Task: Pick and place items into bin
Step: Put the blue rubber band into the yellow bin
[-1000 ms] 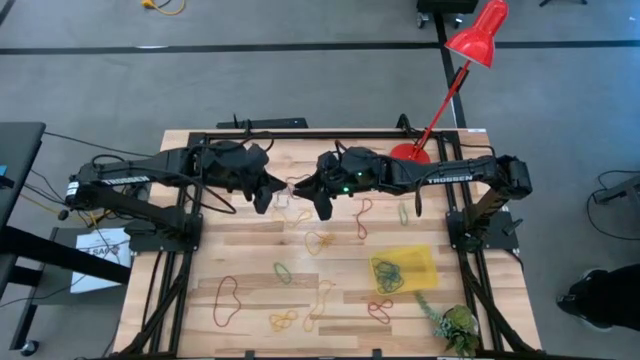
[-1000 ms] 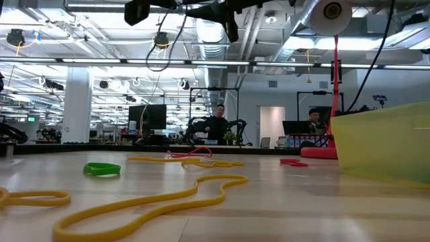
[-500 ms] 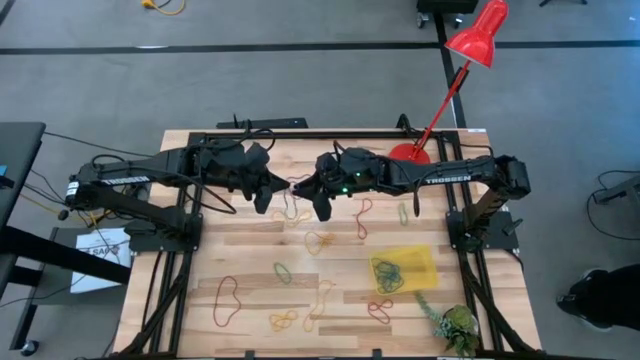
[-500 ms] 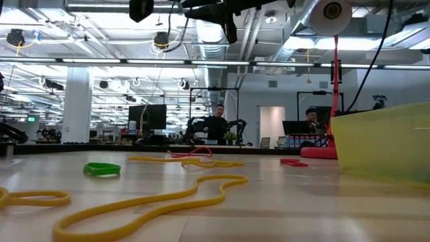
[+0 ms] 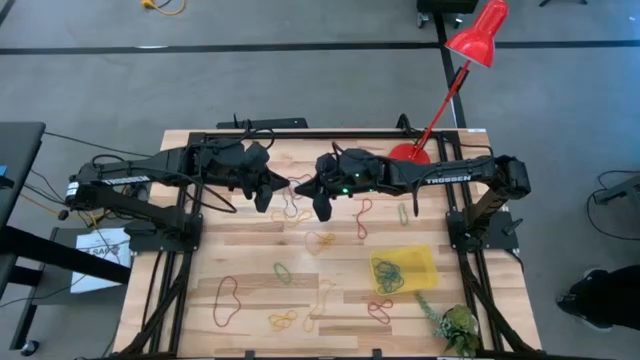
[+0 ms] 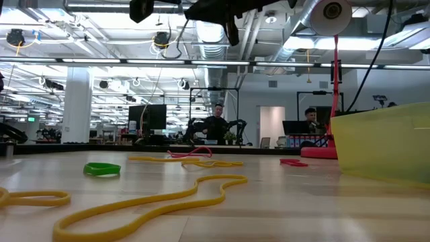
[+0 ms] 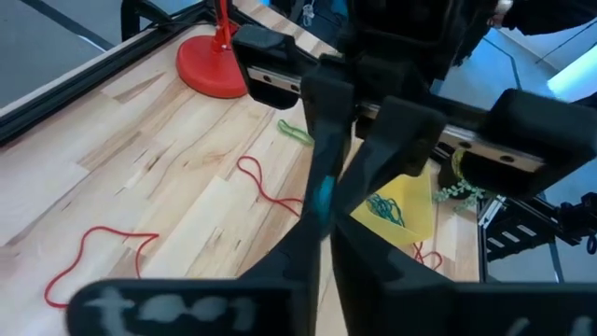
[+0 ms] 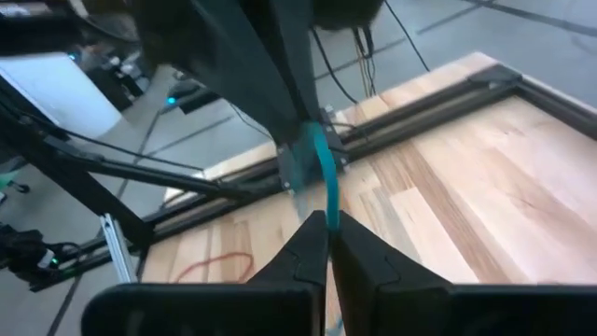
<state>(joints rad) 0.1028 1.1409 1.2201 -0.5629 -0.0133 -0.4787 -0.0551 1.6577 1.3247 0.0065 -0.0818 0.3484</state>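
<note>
A blue rubber band (image 8: 324, 177) hangs in the air over the far middle of the table. My left gripper (image 5: 284, 186) and my right gripper (image 5: 300, 187) meet there tip to tip, both shut on it. The yellow bin (image 5: 426, 260) lies near the right front with several bands (image 5: 388, 273) inside. Loose bands lie flat on the wood, among them a red loop (image 5: 228, 298), a yellow one (image 5: 320, 240) and a green one (image 5: 284, 270). My left gripper pinches one end of the blue band (image 8: 300, 161) between its two fingers, which come level from the table's left. The band is clear of the table. My right gripper pinches the band's other end (image 8: 326, 207) between its fingertips, coming level from the table's right. The short stretch of band (image 7: 319, 191) runs between the two grippers.
The red lamp's base (image 5: 408, 153) stands at the far right, its arm slanting over the edge. A green plant sprig (image 5: 450, 322) lies at the near right corner. More bands lie near the front, such as a yellow one (image 6: 154, 205) and a green one (image 6: 102, 168).
My right gripper has shut, its tips still next to those of my left gripper. The bands on the table have not moved.
</note>
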